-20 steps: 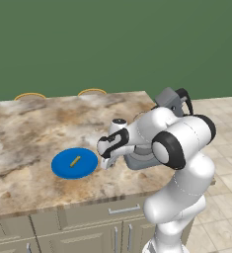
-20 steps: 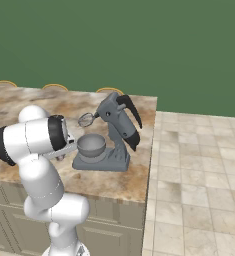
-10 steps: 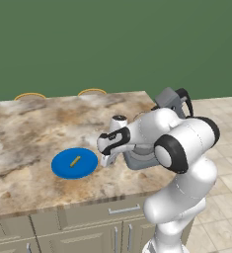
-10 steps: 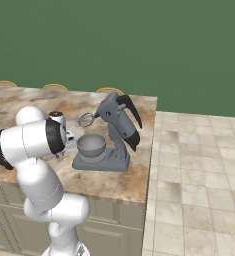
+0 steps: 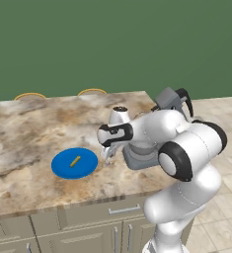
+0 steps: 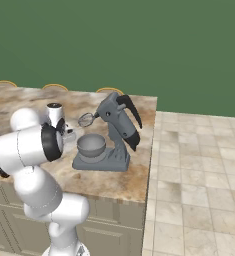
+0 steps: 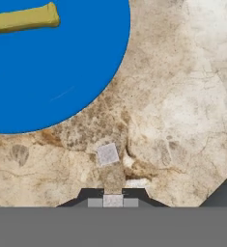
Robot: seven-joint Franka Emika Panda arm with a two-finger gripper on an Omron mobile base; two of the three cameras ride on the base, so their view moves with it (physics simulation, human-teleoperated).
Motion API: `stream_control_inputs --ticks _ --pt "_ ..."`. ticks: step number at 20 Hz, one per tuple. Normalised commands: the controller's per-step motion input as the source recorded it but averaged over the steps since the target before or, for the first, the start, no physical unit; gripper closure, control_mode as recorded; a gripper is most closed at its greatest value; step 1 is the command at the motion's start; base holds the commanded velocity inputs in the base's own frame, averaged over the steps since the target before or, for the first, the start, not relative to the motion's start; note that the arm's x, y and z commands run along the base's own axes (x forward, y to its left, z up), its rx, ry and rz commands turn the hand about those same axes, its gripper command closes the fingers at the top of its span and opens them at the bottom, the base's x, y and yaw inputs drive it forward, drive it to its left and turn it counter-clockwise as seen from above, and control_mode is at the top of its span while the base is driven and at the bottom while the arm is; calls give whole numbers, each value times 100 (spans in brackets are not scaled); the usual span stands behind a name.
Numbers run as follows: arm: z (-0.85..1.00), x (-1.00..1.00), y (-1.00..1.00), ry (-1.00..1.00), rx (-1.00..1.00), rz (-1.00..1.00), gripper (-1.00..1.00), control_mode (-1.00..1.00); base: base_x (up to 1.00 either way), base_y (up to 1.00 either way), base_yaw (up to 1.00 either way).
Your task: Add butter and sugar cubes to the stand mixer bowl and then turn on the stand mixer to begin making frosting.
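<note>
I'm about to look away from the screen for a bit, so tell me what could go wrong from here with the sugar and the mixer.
1. The claw is pinched on one tiny sugar cube; a grip that small could slip on the way to the bowl.
2. A second sugar cube lies loose on the counter just beyond the fingertips and could be knocked away.
3. The whisk hangs over the bowl's rim, so the drop could clip it.

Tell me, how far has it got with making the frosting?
Early days. The butter lies on the blue plate, and the mixer bowl looks empty. The gripper pinches one sugar cube; another sits on the counter. Loading and switching on remain.
</note>
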Motion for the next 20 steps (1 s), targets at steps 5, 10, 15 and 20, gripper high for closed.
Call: stream_control_inputs --ticks 5,10,15,20 --pt "35 1 0 0 0 0 100 -100 0 0 0" --pt "30 0 -4 0 0 0 100 -100 0 0 0" --pt "18 0 -9 0 -3 0 100 -100 0 0 0" --pt "29 0 -1 0 -5 0 100 -100 0 0 0"
